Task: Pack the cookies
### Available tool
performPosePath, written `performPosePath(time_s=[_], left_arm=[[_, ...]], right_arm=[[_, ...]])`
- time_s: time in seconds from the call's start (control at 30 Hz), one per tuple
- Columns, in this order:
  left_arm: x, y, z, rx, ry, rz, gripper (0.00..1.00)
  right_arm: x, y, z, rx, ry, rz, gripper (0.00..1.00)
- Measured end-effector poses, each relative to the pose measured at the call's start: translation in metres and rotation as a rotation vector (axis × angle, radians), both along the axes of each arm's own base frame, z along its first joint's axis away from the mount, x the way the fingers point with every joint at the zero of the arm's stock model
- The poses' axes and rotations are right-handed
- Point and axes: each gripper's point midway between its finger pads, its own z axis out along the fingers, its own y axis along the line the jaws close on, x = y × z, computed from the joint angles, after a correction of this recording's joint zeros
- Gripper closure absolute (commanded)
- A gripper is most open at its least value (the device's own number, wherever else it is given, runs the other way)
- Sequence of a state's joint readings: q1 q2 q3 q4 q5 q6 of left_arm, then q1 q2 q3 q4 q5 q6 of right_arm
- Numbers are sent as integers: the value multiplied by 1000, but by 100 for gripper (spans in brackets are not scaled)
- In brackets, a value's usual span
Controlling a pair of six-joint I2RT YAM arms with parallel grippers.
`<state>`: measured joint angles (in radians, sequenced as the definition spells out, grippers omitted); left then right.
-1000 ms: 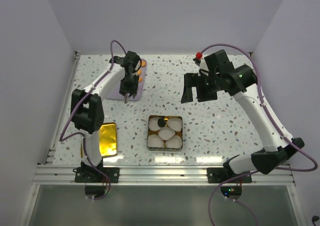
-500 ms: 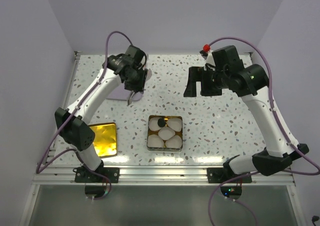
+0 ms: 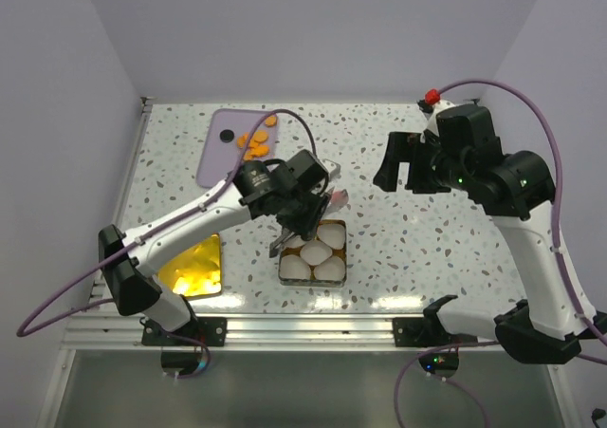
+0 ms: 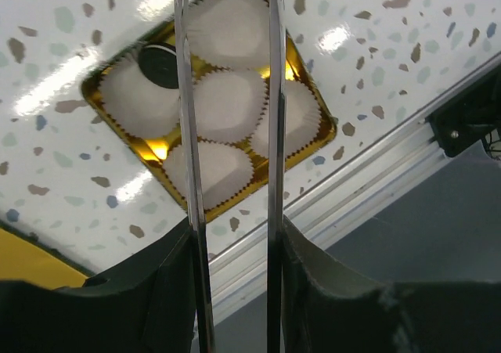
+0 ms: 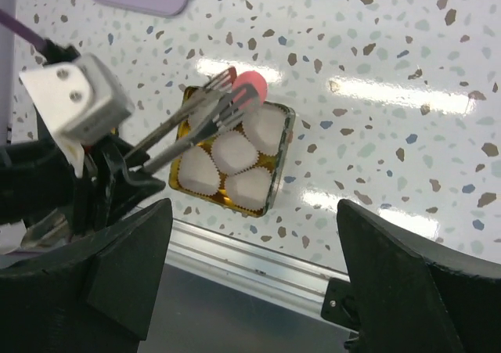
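Observation:
My left gripper (image 3: 302, 214) is shut on a pair of metal tongs (image 4: 185, 134). The tongs pinch a pinkish-red cookie (image 5: 250, 83) at their tip, just above the far right part of the gold tin (image 3: 343, 253). The tin holds several white paper cups. A black cookie (image 4: 160, 59) lies in one corner cup. Several orange cookies (image 3: 254, 143) and a black one (image 3: 226, 136) lie on the purple mat (image 3: 216, 162) at the back left. My right gripper (image 3: 398, 167) is open and empty, hovering right of the tin. The left wrist view does not show the tong tips.
The tin's gold lid (image 3: 194, 265) lies at the front left, by the left arm's base. The aluminium rail (image 3: 313, 328) runs along the table's near edge. Walls close the left, back and right sides.
My left arm has swung from the purple mat toward the front and right, bringing the tongs with the pinkish-red cookie over the tin. My right arm has drawn back to the right.

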<state>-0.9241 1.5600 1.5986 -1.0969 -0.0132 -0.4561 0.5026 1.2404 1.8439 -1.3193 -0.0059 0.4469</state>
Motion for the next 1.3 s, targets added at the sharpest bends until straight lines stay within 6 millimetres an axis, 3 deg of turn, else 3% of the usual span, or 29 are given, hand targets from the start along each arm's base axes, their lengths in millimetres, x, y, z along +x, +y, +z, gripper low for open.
performPosePath(time_s=[0.2, 0.37, 0.53, 0.8, 1.3], left_arm=[[-51, -30, -20, 11, 48, -95, 62], [-66, -42, -30, 27, 69, -106, 62], [-62, -40, -32, 42, 53, -74, 60], [-60, -22, -51, 124, 45, -35, 57], [-51, -18, -63, 161, 37, -3, 49]], right_arm=[[-6, -18, -6, -32, -13, -73, 9], [-8, -22, -14, -51, -1, -85, 9], [-9, -22, -15, -54, 5, -82, 9], [-10, -19, -15, -45, 11, -66, 9], [-10, -13, -19, -44, 32, -34, 9]])
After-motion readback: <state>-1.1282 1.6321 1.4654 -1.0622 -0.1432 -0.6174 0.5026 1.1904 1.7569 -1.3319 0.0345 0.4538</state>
